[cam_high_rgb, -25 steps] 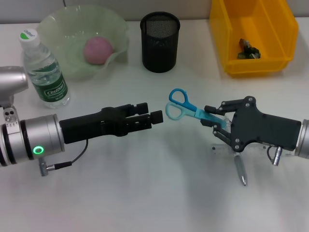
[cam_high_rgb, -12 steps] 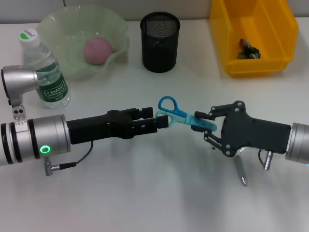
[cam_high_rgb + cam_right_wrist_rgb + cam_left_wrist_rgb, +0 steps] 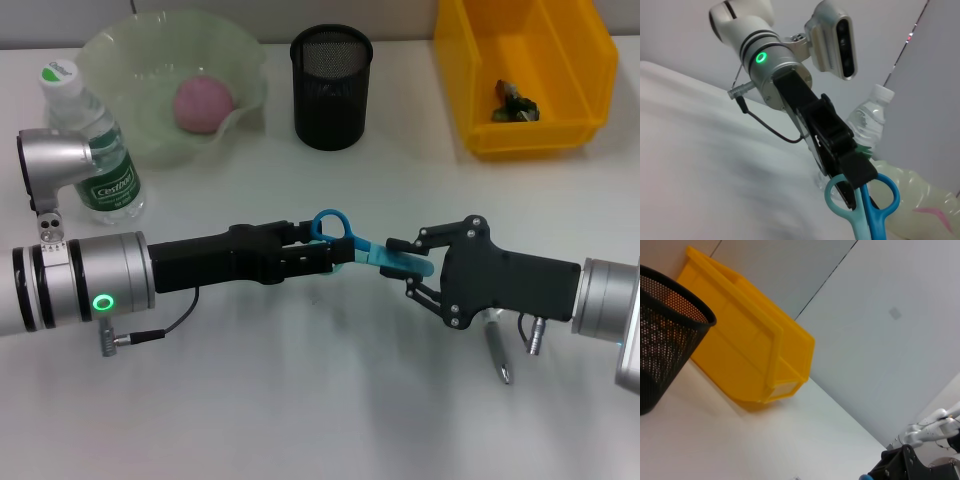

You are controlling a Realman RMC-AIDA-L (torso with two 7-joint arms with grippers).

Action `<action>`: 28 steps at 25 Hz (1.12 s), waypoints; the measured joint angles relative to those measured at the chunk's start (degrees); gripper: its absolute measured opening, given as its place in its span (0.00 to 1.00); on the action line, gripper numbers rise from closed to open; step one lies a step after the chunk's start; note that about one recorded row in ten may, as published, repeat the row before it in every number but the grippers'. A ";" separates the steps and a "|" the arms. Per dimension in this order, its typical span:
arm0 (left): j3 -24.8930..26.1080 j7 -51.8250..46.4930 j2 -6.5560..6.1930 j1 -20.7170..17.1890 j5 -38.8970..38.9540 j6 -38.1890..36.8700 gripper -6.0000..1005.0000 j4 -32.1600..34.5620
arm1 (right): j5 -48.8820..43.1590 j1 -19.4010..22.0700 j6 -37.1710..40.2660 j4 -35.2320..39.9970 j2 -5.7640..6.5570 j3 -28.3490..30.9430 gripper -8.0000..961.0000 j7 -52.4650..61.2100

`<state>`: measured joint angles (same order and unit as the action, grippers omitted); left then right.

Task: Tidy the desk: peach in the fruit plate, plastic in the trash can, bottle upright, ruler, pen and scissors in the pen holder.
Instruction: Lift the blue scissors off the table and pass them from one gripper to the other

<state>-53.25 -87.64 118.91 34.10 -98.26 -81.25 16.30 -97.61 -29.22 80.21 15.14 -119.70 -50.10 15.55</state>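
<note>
Right end effector grips scissors; left end effector at handles.

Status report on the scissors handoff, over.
Right end effector shut on scissors at the blade cover. Left end effector at the handles. Scissors between them.

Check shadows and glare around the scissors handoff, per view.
Head view: soft, diffuse shadows on the desk under left gripper and right gripper; no glare on the scissors. Left wrist view: faint shadow beneath the trash can. Right wrist view: green status light glows without flare.
</note>
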 joint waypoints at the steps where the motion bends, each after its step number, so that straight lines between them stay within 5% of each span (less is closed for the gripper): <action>1: 0.00 0.00 0.00 0.00 0.00 0.00 0.78 0.00 | 0.00 0.00 0.00 0.00 0.00 0.00 0.19 0.00; 28: -2.04 -0.68 -0.01 1.36 0.00 2.13 0.73 0.13 | 0.41 -0.58 -1.22 -1.11 -0.09 0.39 0.18 -1.26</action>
<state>-55.29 -88.31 118.90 35.45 -98.26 -79.11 16.44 -97.20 -29.79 78.99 14.03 -119.79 -49.71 14.29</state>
